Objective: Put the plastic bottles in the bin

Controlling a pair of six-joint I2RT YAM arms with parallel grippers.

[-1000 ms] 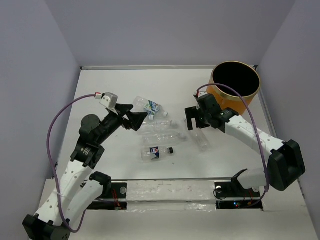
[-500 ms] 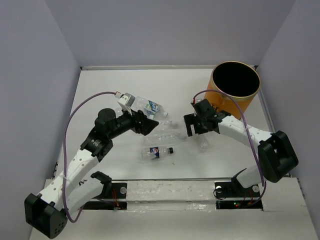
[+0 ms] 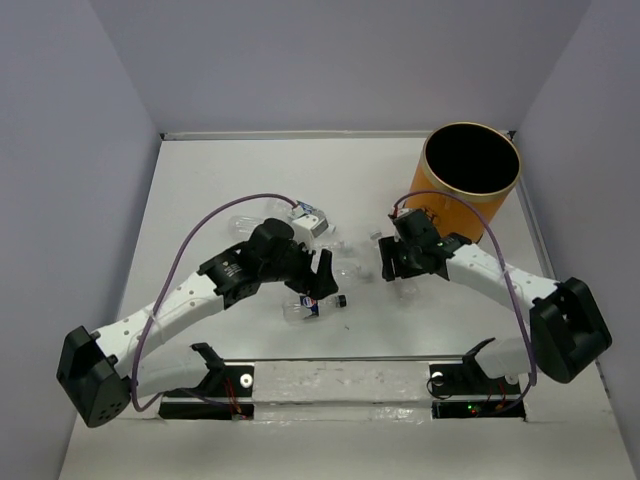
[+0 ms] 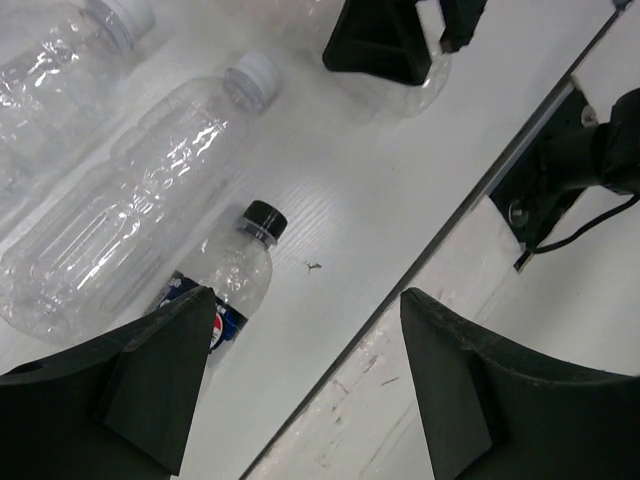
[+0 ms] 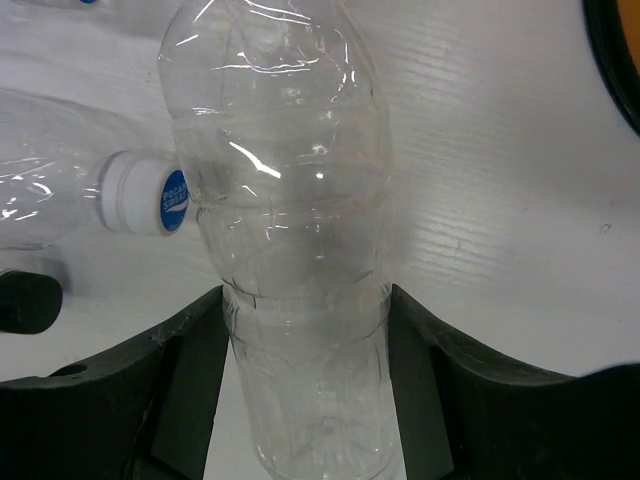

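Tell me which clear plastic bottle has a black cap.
The small blue-labelled clear plastic bottle lying nearest the arm bases; other caps that show are white.

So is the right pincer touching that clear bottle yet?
Not the black-capped one. The right wrist view shows the fingers of the right pincer flush against both sides of another clear bottle, no gap.

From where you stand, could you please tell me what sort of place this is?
Probably a robot lab test cell: a white table boxed in by plain lavender walls, two arms bolted at its near edge, and bottles and a bin laid out as props.
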